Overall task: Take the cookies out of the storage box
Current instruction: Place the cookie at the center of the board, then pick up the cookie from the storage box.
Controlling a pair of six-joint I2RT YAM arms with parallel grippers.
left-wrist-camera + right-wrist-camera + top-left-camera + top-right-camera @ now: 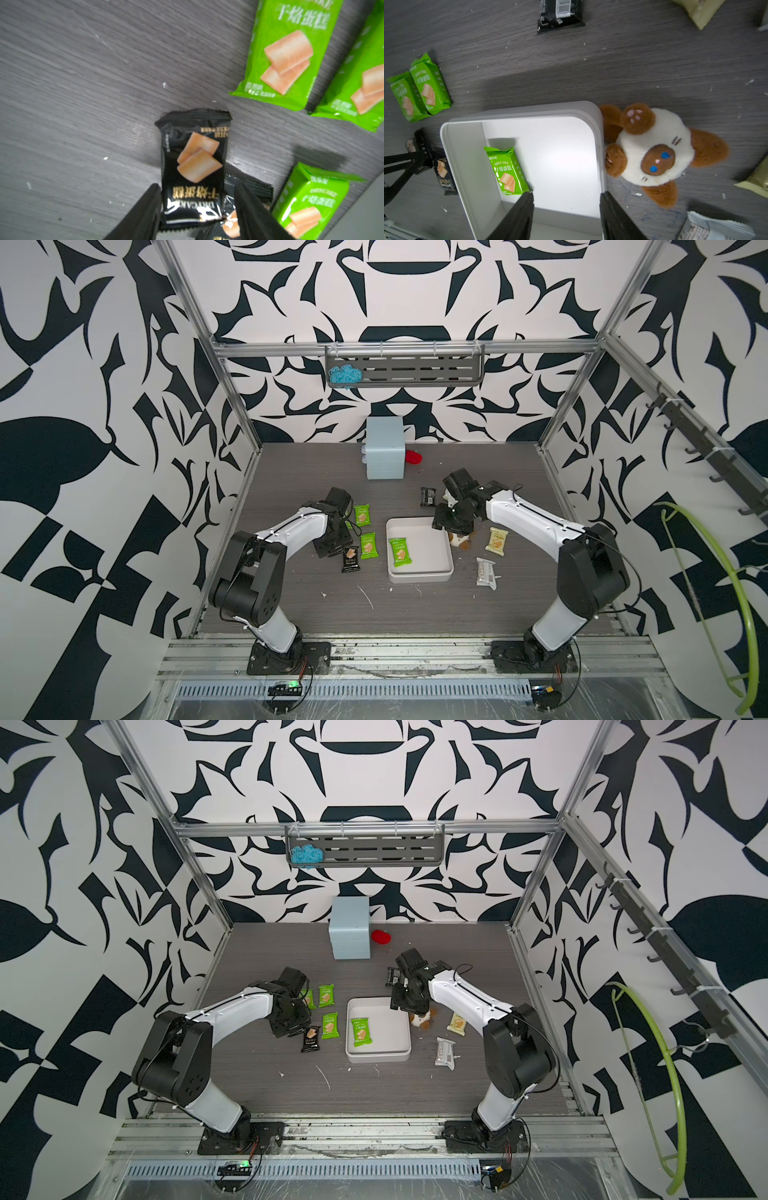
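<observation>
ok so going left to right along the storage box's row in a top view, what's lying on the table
black packet → green packet → storage box → plush toy → cream-yellow packet

top views high, looking down, wrist views close, right sees storage box (471,166)

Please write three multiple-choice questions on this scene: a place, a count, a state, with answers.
1. Where is the brown-and-white plush toy? A) in the shallow white plastic tray B) on the grey table beside the tray C) on a packet
2. How many bright green snack packets lie in the tray? A) none B) three C) one
3. The right end effector is A) open, empty B) shut on a packet C) shut on the toy
Answers: 1B, it lies outside the tray wall; 2C, one packet rests inside; 3A, its jaws stand apart.
</observation>
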